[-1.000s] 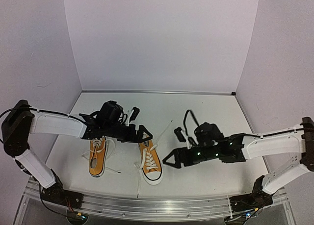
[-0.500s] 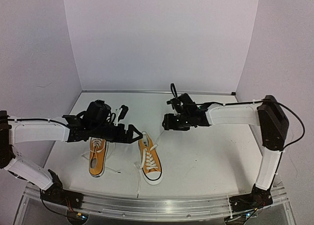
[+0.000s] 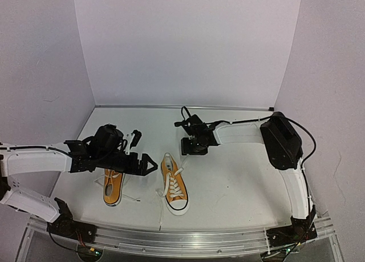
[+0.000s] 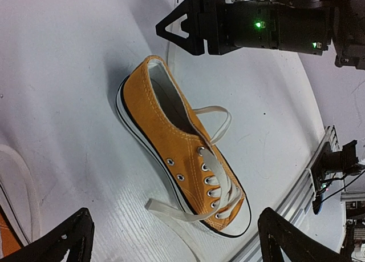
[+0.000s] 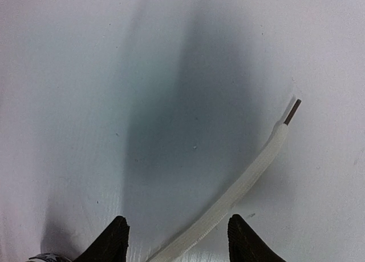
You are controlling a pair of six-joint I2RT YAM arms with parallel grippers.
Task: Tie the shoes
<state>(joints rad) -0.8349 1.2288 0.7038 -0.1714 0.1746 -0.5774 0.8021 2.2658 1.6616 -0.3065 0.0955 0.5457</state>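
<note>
The right hand [image 5: 179, 248] has its black fingertips [image 5: 117, 239] apart at the bottom edge of its wrist view, clamped on nothing; a white lace [image 5: 239, 188] lies flat on the worktop [image 5: 85, 73] between them and runs to the upper right, ending in a dark tip [image 5: 292, 111]; seen from above, this hand sits at mid-frame, just above and right of the heel of the right-hand shoe [image 3: 174, 185]. The left hand [image 3: 149, 165] is spread wide and holds nothing, left of centre, between that shoe and the left-hand shoe [image 3: 113, 188]; its wrist view shows the orange shoe upright on its sole, toe to the lower right, laces loose and untied. Both shoes stand side by side, apart, the right-hand one's toe toward the bottom edge, the left-hand one's toe away from it.
</note>
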